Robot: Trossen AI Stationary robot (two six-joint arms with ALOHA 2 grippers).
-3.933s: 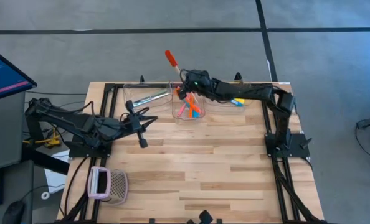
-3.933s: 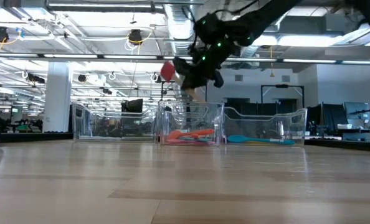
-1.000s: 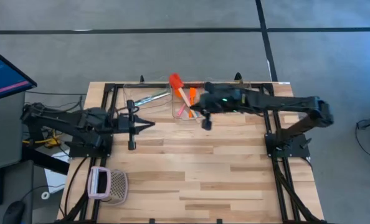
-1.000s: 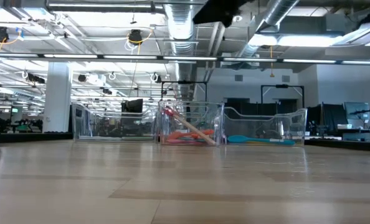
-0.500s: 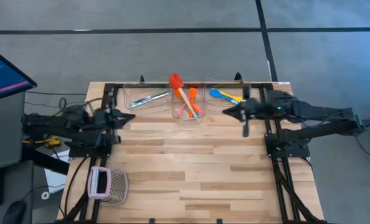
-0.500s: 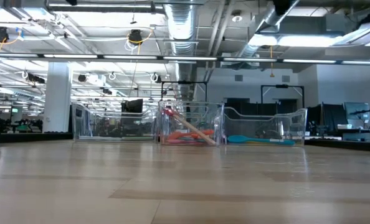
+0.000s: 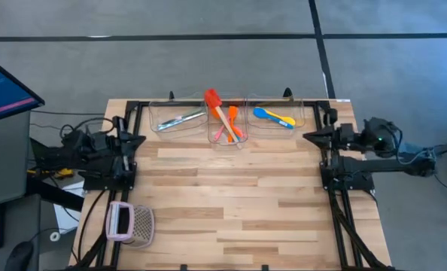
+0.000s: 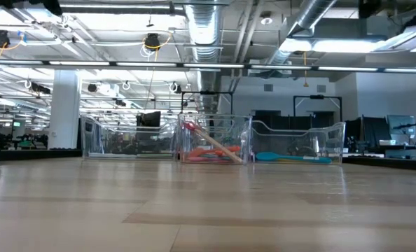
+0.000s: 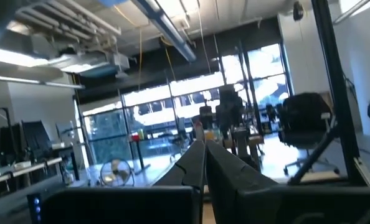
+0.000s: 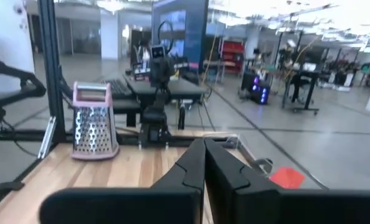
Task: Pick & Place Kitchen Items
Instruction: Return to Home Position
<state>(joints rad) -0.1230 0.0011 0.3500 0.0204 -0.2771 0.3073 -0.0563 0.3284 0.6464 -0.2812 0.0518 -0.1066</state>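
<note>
Both arms have pulled back since the earlier frames. The right arm, which was stretched over the middle bin [image 7: 227,143], is now folded high off the right edge of the worktop [image 7: 238,196]. The left arm has tucked in off the left edge.

Right gripper [image 7: 308,136] is at the right rail, pointing inward across the worktop. Its fingers [image 10: 191,168] are pressed together with nothing between them. Left gripper [image 7: 139,139] is at the left rail, pointing inward, mirrored to the right one. Its fingers [image 9: 194,163] are also closed tight on nothing. Both arms lie flat and near level, elbows folded back outside the frame rails.

Three clear bins sit in a row along the worktop's far edge, well apart from both grippers.
- **Middle bin:** the red spatula [image 7: 220,111] leans tilted, its red head poking over the far rim. Orange utensils [image 7: 232,120] and a pink spoon [image 7: 220,135] lie beside its handle.
- **Left bin** [image 7: 157,113]**:** silvery cutlery [image 7: 180,118] lies slanted inside.
- **Right bin** [image 7: 299,109]**:** a blue spoon [image 7: 259,114] and a yellow spoon [image 7: 284,120] lie inside, touching.

Pink-handled metal grater [image 7: 130,223] stands at the near left corner of the worktop, far from the bins. A monitor [image 7: 1,86] sits off the worktop past the left arm.
</note>
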